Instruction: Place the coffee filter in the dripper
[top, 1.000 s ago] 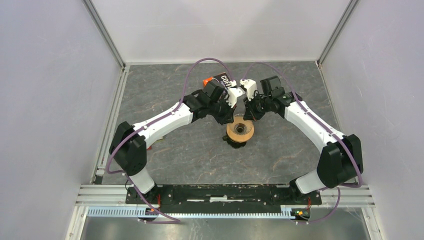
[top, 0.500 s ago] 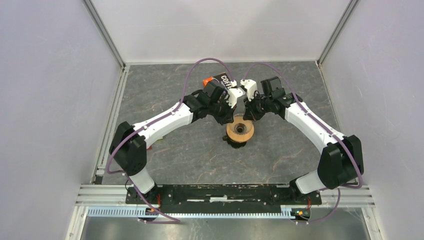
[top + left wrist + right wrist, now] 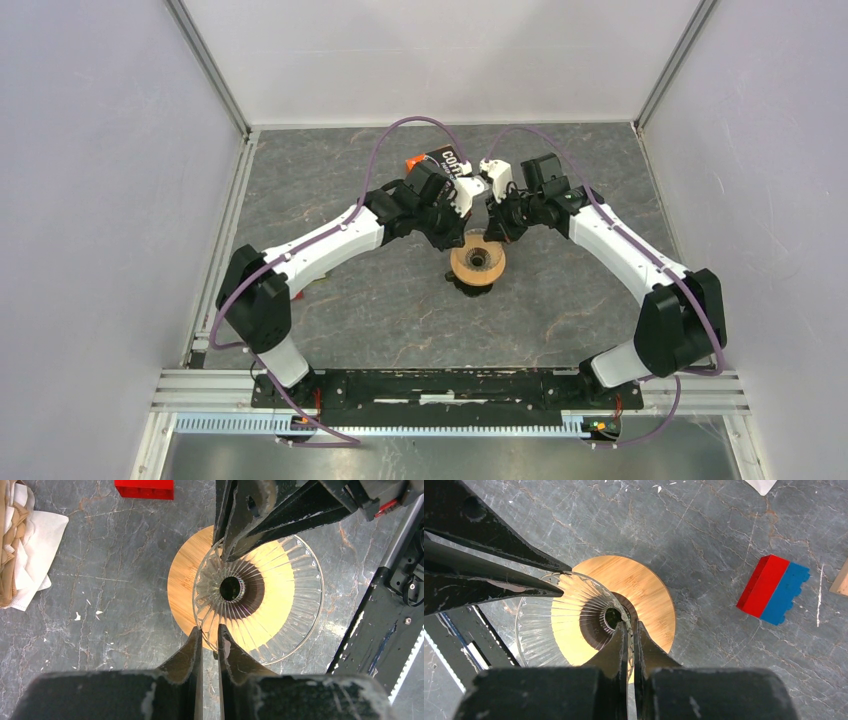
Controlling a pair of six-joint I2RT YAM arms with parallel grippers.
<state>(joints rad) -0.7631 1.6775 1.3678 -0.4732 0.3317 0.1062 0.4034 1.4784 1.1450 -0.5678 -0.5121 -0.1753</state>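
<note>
My left gripper [image 3: 209,630] is all but closed. Its jaws stand narrow, and the thin clear rim of the dripper [image 3: 280,580] runs into the slit between them, so I have that rim pinched. Straight ahead of those jaws, across the funnel, my right gripper [image 3: 629,625] bites the opposite side of the same rim. Its jaws nearly touch, with only the glass wall between them.

The dripper is a clear ribbed glass funnel seated in a round wooden collar [image 3: 180,590], with a dark centre hole [image 3: 231,588] midway between my two pairs of jaws. It stands upright on the grey marbled table [image 3: 100,630].

The coffee filter [image 3: 42,535] — white paper, lying flat on the table — is well off to the left of my left jaws, apart from the dripper, at the very edge of the left wrist view. Tan crumpled paper [image 3: 10,540] lies over its outer part, so I cannot tell its full shape.

To the right of my right jaws a red-and-blue block [image 3: 774,590] lies on the table, well apart from the collar. From above, an orange-and-black COFFEE packet [image 3: 450,160] lies just beyond both wrists, partly hidden by them.
</note>
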